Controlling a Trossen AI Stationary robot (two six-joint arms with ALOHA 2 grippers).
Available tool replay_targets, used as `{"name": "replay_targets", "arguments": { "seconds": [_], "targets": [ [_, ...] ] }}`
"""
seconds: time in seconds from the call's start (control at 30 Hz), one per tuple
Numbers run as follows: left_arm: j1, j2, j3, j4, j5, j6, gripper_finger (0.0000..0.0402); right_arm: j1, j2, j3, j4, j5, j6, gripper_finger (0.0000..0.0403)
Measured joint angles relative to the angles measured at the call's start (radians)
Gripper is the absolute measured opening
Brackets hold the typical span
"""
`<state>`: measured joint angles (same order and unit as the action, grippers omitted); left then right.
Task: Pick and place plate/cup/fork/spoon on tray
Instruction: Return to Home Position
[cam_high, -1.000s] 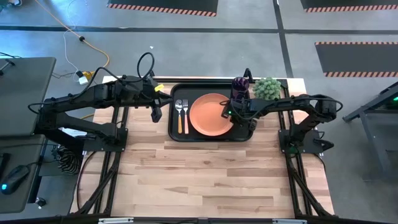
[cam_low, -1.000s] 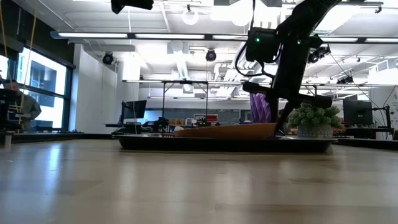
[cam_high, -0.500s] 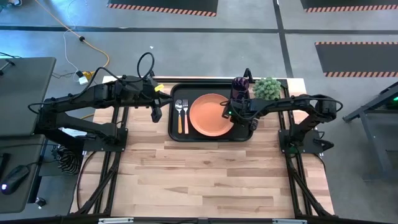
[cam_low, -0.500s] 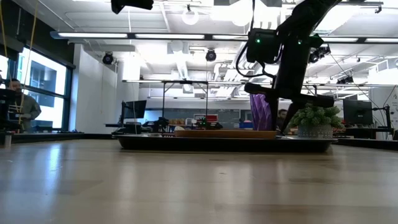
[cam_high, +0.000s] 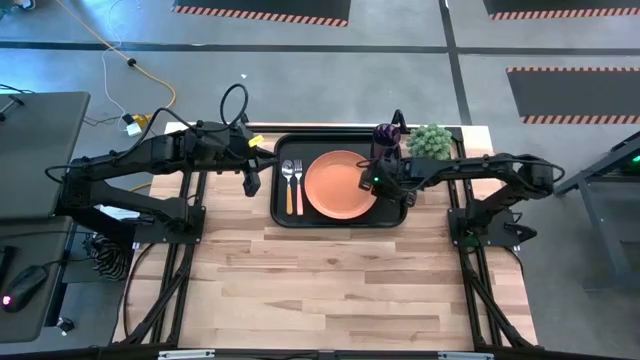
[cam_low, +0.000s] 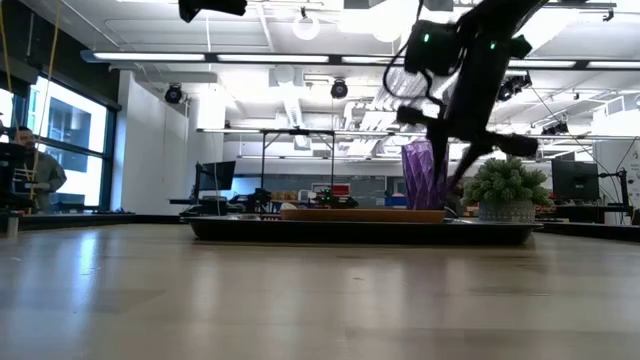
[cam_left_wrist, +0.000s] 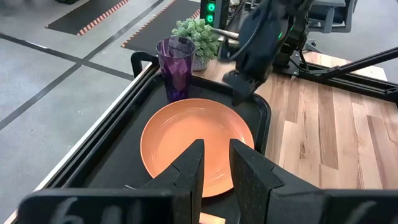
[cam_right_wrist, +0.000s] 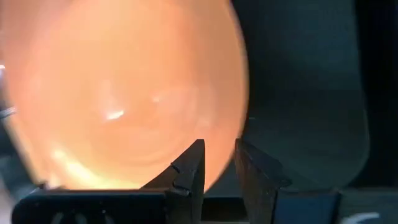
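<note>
Plate (cam_high: 338, 184) flat on tray (cam_high: 330, 224), probably rigid, slick; pinch its rim. Right gripper (cam_right_wrist: 219, 158) above it, left gripper (cam_left_wrist: 216, 155) beside tray, both slightly parted

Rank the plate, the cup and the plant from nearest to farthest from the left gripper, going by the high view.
From the left gripper, beside the tray's left end:
1. the plate, in the tray's middle.
2. the cup, in the tray's upper right corner in this view.
3. the plant, off the tray, beyond the cup.
</note>
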<state>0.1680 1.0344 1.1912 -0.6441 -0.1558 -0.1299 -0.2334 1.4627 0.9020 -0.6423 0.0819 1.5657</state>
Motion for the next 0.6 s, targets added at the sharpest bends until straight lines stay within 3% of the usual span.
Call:
{"name": "replay_targets", "arguments": {
  "seconds": [0.23, 0.6],
  "targets": [
    [0.0, 0.0, 0.0, 0.0, 0.0, 0.0, 0.0064, 0.038, -0.114, 0.0, 0.061, 0.032, -0.184, 0.008],
    [-0.016, -0.006, 0.0, 0.0, 0.079, -0.073, 0.0064, 0.12, -0.22, 0.0, 0.336, -0.003, -0.733, 0.008]
  ]
}}
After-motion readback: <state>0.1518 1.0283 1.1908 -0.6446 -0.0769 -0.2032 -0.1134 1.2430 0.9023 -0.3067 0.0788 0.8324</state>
